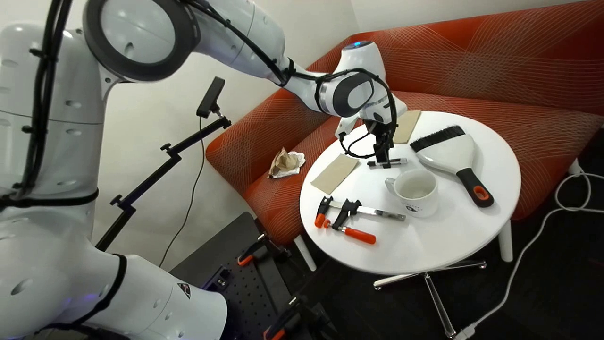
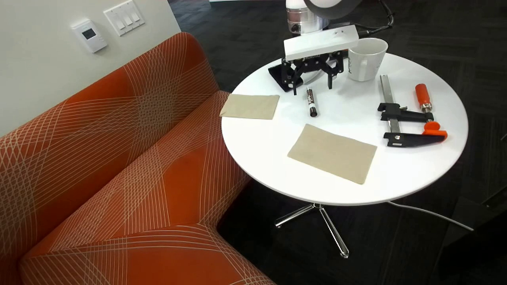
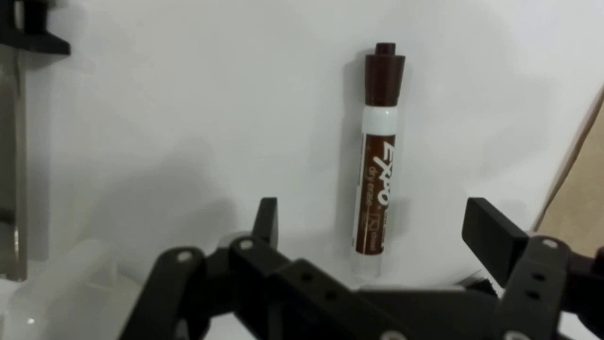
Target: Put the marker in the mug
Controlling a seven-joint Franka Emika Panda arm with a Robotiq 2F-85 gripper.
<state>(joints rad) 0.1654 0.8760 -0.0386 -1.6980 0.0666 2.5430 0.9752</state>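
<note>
In the wrist view, can see the gripper (image 3: 372, 208) with fingers spread wide and the marker (image 3: 377, 184) between them, flat on the white tabletop (image 3: 212, 94), with surface showing to each side. Bounded at left by a clamp (image 3: 12, 165), at right by the edge of a tan sheet (image 3: 578, 198). In an exterior view, find the same spread, to left and right of the marker's far end. Farther right, meet the mug (image 2: 366, 65), upright near the tabletop's far edge, with tabletop visible between it and the fingertip on that side. Nearer than the marker's dark cap, reach another tan sheet (image 2: 332, 154) past a strip of white. In an exterior view, notice a brush (image 1: 448, 153) to the right of the marker and an orange sofa (image 1: 509, 71) close past the far edge. Between marker and mug, see a band of white. Cannot judge touch there, with a finger crossing before the marker.
</note>
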